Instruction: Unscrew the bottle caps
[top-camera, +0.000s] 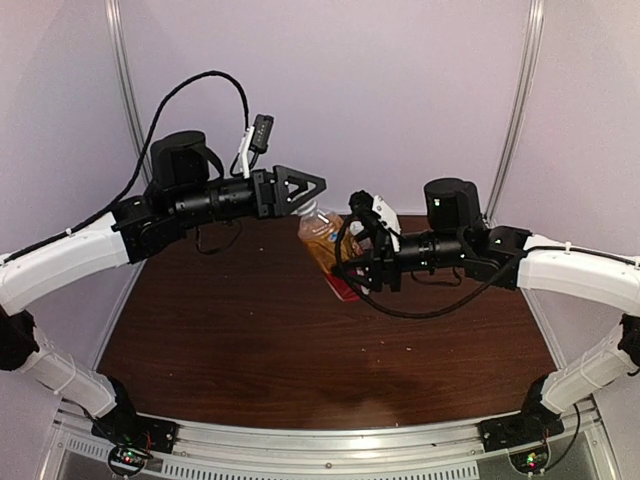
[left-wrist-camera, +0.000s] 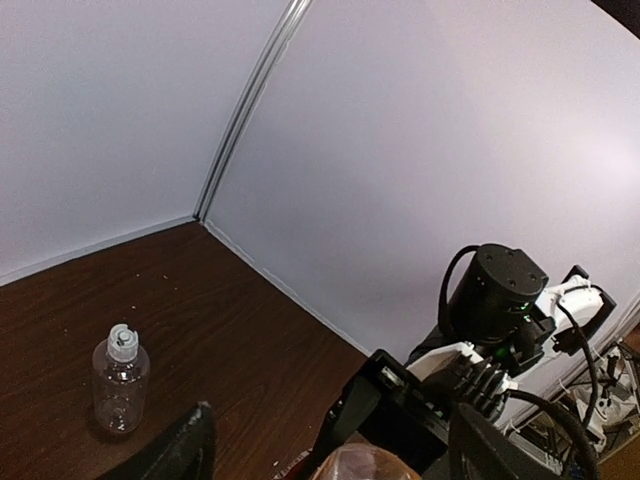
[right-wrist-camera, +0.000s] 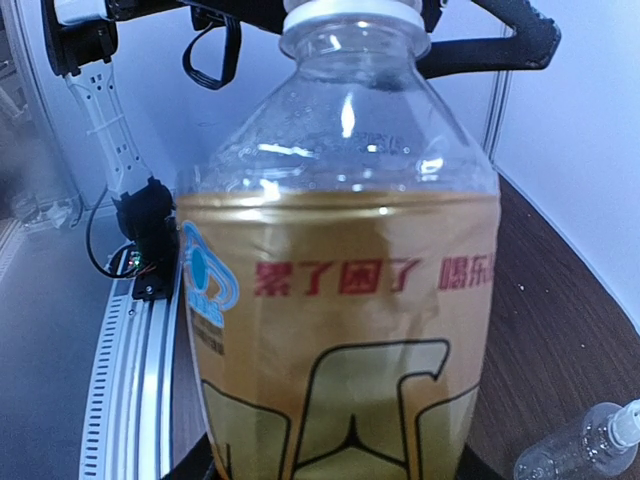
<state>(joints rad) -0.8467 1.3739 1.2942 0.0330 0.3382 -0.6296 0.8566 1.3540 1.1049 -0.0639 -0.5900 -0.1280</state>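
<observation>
Reaching in from the left, the left gripper (top-camera: 314, 190) has its jaws released, spread wide to either side of the cap (right-wrist-camera: 350, 14) without gripping it. That cap sits on the amber bottle (top-camera: 322, 238), which is held tilted above the table (top-camera: 300, 350). The right gripper (top-camera: 352, 262) is clenched on the bottle's body. The clear bottle (left-wrist-camera: 120, 385) stands upright on the table, well apart, second cap (left-wrist-camera: 121, 342) on its neck.
</observation>
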